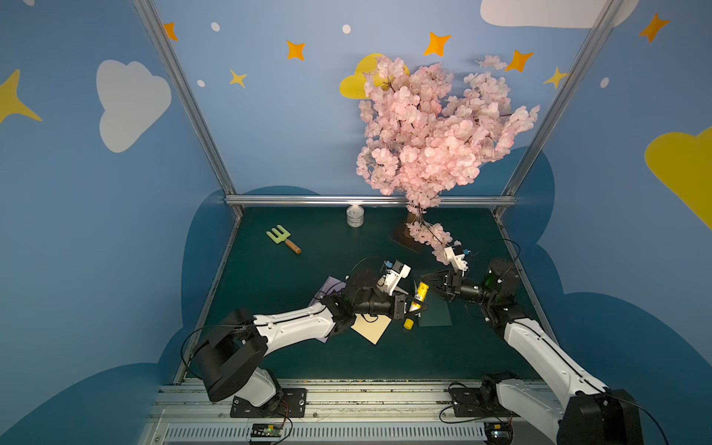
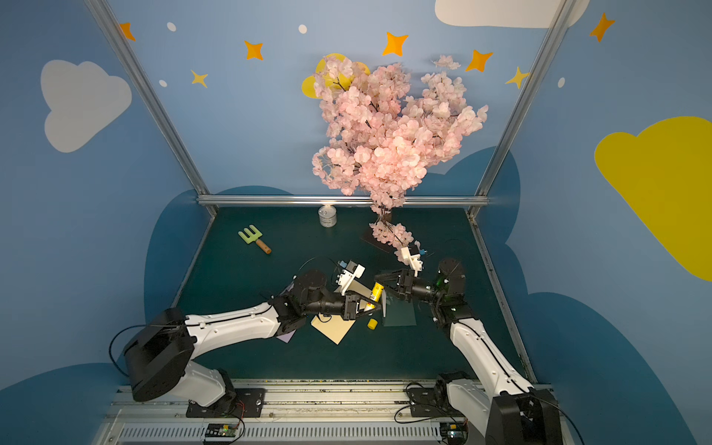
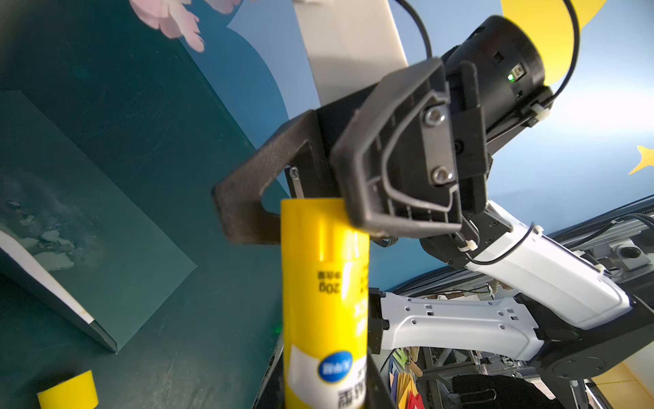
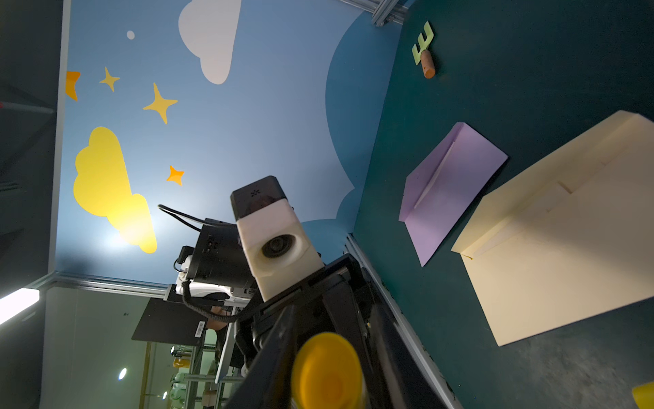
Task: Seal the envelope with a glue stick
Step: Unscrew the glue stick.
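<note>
The yellow glue stick [image 1: 420, 293] [image 2: 376, 293] is held above the table near the middle, with my left gripper [image 1: 413, 306] [image 3: 325, 400] shut round its labelled end [image 3: 323, 318]. From the other side, my right gripper [image 1: 424, 279] [image 4: 327, 375] is closed on the stick's far end [image 4: 327, 368], a finger [image 3: 400, 159] on each side. The stick's loose yellow cap [image 1: 408, 323] [image 3: 67, 391] lies on the mat just below. Beside the cap lies a dark green envelope [image 1: 435, 312] [image 3: 88, 212] with pale smears on it and its flap open.
A cream envelope [image 1: 371, 327] [image 4: 566, 248] and a purple envelope [image 1: 327, 287] [image 4: 453, 187] lie partly under my left arm. At the back stand a tin can [image 1: 354, 216], a green toy rake [image 1: 283, 239] and a pink blossom tree [image 1: 431, 127], one branch drooping over my right wrist.
</note>
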`<state>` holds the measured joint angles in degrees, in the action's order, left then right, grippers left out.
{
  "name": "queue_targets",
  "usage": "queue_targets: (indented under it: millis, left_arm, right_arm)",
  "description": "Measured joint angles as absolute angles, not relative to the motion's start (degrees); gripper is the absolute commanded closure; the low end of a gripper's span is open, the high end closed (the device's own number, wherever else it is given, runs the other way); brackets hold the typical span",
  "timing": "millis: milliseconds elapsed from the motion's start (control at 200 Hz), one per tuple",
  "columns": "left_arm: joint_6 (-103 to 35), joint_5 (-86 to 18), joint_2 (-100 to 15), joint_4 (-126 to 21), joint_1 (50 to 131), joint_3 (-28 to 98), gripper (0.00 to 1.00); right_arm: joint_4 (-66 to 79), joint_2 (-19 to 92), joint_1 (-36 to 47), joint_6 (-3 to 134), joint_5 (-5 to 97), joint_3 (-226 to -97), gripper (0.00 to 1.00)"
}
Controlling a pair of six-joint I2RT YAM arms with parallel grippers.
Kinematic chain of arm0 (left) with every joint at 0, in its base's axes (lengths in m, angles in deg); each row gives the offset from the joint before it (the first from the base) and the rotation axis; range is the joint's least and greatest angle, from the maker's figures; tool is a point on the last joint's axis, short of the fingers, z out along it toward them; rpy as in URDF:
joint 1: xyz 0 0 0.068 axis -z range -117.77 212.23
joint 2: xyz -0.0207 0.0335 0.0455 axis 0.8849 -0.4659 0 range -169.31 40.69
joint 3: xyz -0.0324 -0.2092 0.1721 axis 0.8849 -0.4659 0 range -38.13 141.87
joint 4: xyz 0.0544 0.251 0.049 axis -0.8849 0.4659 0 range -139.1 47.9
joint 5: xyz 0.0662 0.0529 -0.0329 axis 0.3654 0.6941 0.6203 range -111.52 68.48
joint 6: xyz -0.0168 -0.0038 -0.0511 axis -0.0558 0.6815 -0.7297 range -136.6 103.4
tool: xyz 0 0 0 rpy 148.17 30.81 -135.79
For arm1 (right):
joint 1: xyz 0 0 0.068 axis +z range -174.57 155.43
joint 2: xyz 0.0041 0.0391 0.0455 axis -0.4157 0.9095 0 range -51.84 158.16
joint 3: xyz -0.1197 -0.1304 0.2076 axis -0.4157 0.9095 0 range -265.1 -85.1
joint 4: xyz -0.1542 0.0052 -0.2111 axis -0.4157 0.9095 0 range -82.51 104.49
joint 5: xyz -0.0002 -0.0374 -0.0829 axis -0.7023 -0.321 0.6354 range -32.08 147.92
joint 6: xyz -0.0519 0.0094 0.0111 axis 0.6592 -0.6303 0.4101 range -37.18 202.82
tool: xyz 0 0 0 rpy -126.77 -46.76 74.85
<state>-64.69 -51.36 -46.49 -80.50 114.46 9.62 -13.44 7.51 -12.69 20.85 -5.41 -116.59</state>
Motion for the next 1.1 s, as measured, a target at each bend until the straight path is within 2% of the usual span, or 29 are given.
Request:
queue_targets:
  millis: [325,430,541,671,876,991,1101]
  left_arm:
    - [-64.32,-50.58,-46.97,-79.03,114.4,9.88,0.98]
    - [-63.06,-48.61,-47.54,-75.32,114.77,10.87,0.97]
    - [-61.63,-45.53,-48.56,-71.16,115.16,12.48,0.97]
    - [-59.67,-40.63,-50.12,-65.09,116.21,15.81,0.98]
    - [-56.72,-30.62,-54.05,-55.14,118.61,21.36,0.97]
    - [-55.65,-25.09,-56.19,-51.06,119.75,24.2,0.98]
    - [-55.12,-22.6,-57.94,-48.59,120.3,26.95,0.98]
  right_arm:
    - [-12.12,8.56,-12.36,22.82,-4.06,-116.57,0.9]
    - [-3.82,8.17,-11.86,27.69,-0.58,-117.97,0.97]
    - [9.45,8.06,-9.67,34.6,7.42,-122.51,1.0]
    - [20.31,8.36,-6.02,40.8,19.5,-127.47,1.0]
    - [26.69,12.32,-0.4,45.2,34.47,-131.25,0.99]
    - [28.92,14.59,2.66,46.86,42.39,-133.46,0.92]
    - [29.3,14.77,4.06,48.28,46.89,-134.25,0.78]
